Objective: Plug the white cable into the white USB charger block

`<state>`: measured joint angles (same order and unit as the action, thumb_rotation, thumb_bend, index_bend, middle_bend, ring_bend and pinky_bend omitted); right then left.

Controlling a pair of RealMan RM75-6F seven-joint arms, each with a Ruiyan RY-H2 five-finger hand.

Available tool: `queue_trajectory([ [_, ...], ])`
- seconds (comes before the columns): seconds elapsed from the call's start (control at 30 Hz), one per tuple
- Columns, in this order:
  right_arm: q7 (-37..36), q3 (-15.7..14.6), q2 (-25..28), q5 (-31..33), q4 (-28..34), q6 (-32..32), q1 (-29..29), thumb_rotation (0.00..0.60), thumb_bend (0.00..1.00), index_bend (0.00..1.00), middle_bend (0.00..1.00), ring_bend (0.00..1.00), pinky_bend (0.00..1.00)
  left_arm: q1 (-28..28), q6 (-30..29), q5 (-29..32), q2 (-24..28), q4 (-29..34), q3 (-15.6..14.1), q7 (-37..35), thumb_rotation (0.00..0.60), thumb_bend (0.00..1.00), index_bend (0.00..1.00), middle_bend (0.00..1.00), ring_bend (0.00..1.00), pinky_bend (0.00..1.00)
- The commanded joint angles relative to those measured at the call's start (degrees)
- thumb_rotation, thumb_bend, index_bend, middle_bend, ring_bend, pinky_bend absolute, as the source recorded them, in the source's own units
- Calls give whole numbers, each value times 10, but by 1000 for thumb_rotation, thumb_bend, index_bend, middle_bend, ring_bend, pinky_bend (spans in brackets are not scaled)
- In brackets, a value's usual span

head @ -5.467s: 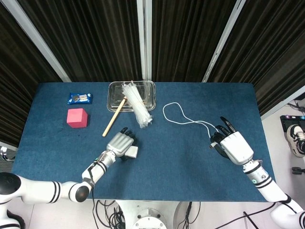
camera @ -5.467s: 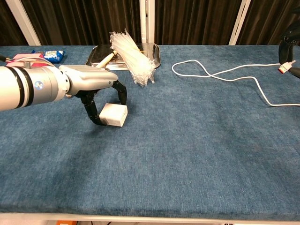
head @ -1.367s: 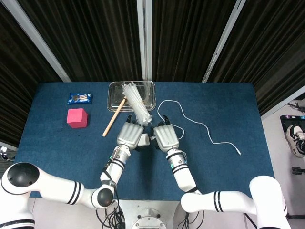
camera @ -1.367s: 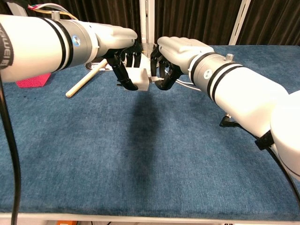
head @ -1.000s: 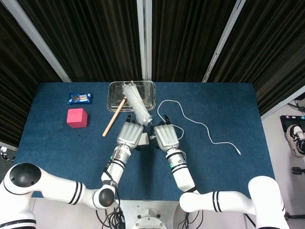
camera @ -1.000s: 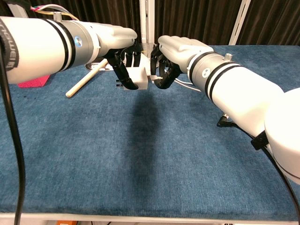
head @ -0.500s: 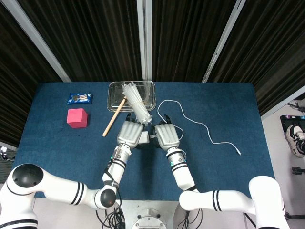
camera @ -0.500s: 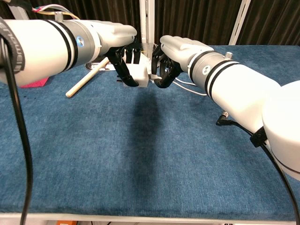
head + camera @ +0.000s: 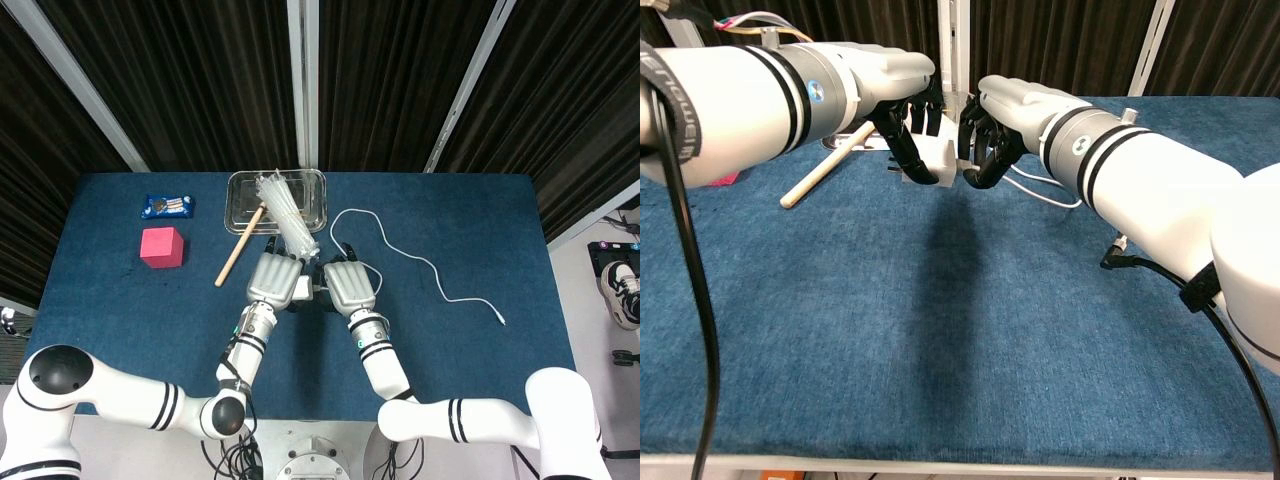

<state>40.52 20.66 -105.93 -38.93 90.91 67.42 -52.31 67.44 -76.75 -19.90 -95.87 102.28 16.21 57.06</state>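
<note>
The white USB charger block (image 9: 941, 158) is lifted above the blue surface (image 9: 940, 330), near its middle, gripped in the fingers of the left robot hand (image 9: 902, 110). The right robot hand (image 9: 990, 125) pinches the plug end of the white cable (image 9: 420, 260) just beside the block. The cable trails right across the surface. Behind the hands lie a clear tray (image 9: 240, 210), a bundle of zip ties (image 9: 285, 215) and a wooden stick (image 9: 237, 250).

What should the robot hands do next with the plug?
Probably push the right robot hand gently toward the charger held by the left robot hand. The cable end sits right at the charger's face, but I can't tell if it's seated.
</note>
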Motion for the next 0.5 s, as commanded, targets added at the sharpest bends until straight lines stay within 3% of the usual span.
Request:
queue_trajectory([
  [0.03,-8,1,0,0,-1,-3,1,600,470,619,472,261,0,-2,0,-3,0,0,3,-4,488,175,503,360,225,56],
  [0.5,-53,-1,5,-15,0,-19,5,600,443,579,464,254,0,-8,9,-13,-2,0,9,-12,489,167,503,360,225,61],
])
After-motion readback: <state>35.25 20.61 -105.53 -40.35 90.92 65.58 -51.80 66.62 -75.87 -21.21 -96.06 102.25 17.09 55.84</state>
